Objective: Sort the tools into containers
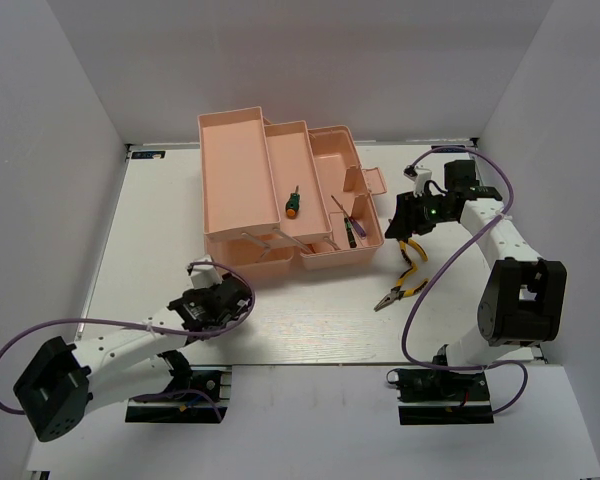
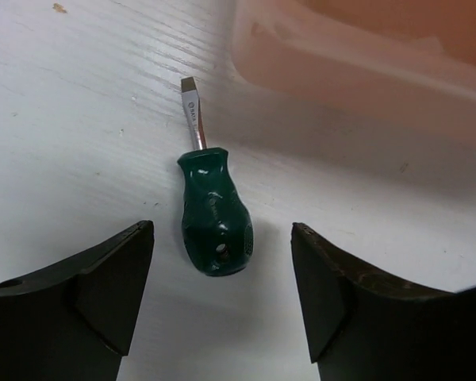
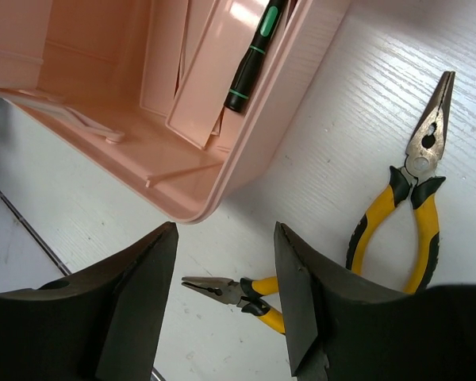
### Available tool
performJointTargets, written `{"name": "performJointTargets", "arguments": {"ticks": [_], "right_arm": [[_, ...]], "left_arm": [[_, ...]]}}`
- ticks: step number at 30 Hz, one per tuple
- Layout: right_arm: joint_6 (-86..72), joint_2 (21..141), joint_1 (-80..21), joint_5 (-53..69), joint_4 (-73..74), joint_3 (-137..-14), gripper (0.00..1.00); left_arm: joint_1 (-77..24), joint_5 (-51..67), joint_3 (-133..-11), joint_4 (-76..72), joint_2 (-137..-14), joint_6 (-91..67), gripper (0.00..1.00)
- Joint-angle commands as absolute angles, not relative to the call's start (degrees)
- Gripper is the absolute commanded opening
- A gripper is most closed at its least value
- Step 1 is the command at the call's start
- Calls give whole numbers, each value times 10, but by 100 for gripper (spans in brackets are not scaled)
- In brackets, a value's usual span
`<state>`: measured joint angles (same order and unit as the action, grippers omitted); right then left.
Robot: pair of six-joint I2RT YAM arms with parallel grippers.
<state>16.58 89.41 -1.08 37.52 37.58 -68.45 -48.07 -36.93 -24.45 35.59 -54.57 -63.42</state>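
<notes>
The salmon-pink toolbox [image 1: 280, 190] stands open at mid-table. A stubby green screwdriver with an orange collar [image 1: 293, 203] lies in its middle tray. A thin dark green screwdriver [image 1: 348, 225] lies in its right compartment, and also shows in the right wrist view [image 3: 254, 55]. A second stubby green screwdriver [image 2: 214, 214] lies on the table between the fingers of my open left gripper [image 2: 222, 234], untouched. Two yellow-and-black pliers [image 1: 412, 252] [image 1: 398, 292] lie on the table right of the box. My right gripper [image 3: 226, 230] hangs open above them, by the box corner [image 3: 198, 198].
The toolbox wall [image 2: 365, 71] is just beyond the screwdriver in the left wrist view. White walls close in the table on the left, the right and the back. Purple cables [image 1: 430, 290] loop from both arms.
</notes>
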Motion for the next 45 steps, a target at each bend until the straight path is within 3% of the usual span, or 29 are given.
{"name": "performJointTargets", "arguments": {"ticks": [1, 9, 11, 15, 21, 24, 27, 29, 38, 43, 45], "right_arm": [[169, 888, -6, 383, 376, -681, 58], [166, 886, -7, 385, 381, -684, 58], [167, 885, -6, 385, 381, -682, 58], [172, 885, -5, 386, 383, -679, 58], [193, 886, 11, 385, 400, -682, 58], [211, 895, 19, 386, 417, -691, 46], [223, 910, 27, 393, 438, -702, 26], [224, 917, 30, 397, 445, -712, 21], [215, 934, 42, 403, 439, -734, 21], [220, 933, 47, 400, 440, -737, 22], [220, 933, 49, 390, 438, -735, 32]], "left_arm": [[-477, -394, -236, 294, -572, -621, 80], [-472, -400, -236, 294, -606, -613, 58], [-472, -400, -236, 300, -606, -613, 50], [-472, -400, -243, 315, -601, -613, 21], [-485, -342, -297, 356, -556, -526, 1], [-491, -270, -332, 378, -505, -421, 0], [-491, -182, -371, 402, -458, -313, 0], [-491, -122, -394, 397, -458, -273, 0], [-502, 183, -518, 419, -591, -96, 0], [-502, 196, -644, 398, -657, -36, 0], [-502, 164, -690, 367, -690, -36, 0]]}}
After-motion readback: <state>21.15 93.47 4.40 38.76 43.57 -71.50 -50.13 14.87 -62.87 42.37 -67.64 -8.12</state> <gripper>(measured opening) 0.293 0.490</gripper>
